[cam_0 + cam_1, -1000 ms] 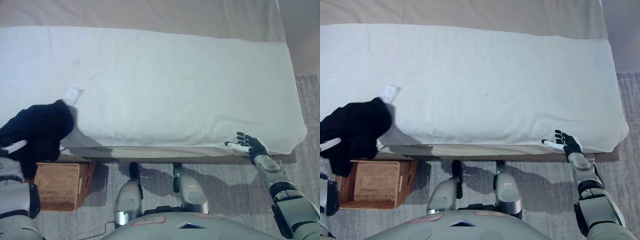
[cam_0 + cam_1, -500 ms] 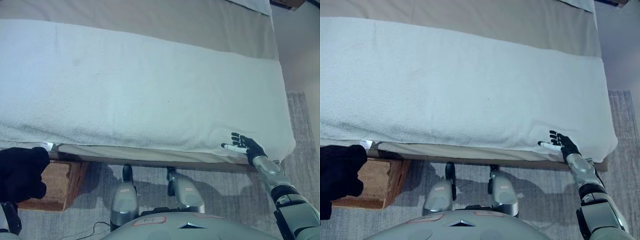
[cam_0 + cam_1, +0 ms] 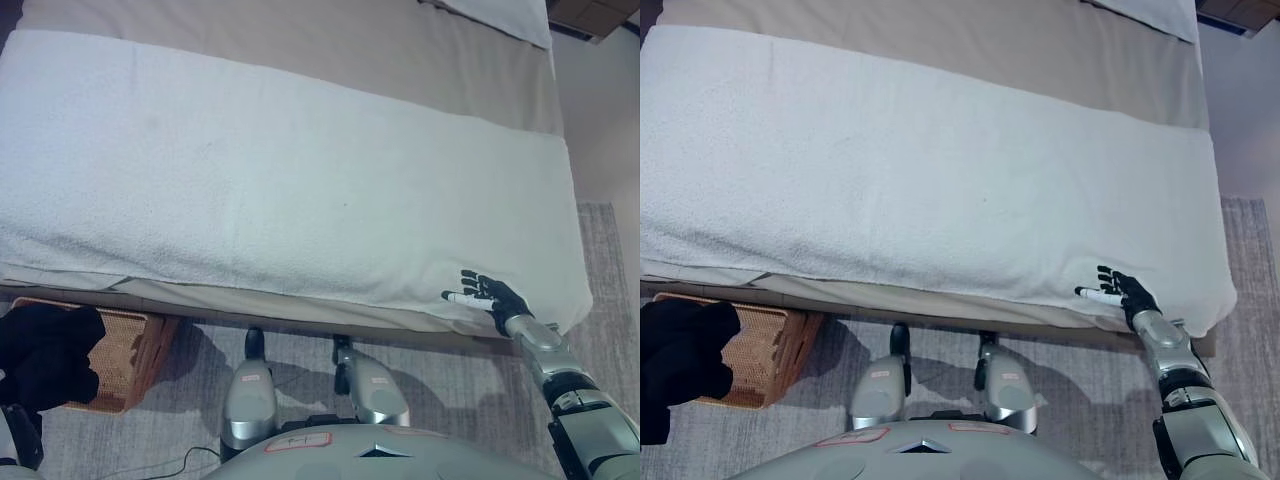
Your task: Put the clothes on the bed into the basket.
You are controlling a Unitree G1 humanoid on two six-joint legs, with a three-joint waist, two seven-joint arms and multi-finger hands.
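While the black garment [image 3: 45, 352] is held over the basket [image 3: 125, 352], left-hand fingers unseen, release should be centred; right hand [image 3: 490, 296] rests spread, empty.

No readable text, labels, numbers or signs anywhere in view.

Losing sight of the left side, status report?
Right hand open on bed edge. Black garment over basket. Left hand hidden. Nothing in the way.

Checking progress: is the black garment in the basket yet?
Not yet. The black garment is off the bed, bunched over the basket, hiding the left robot hand.
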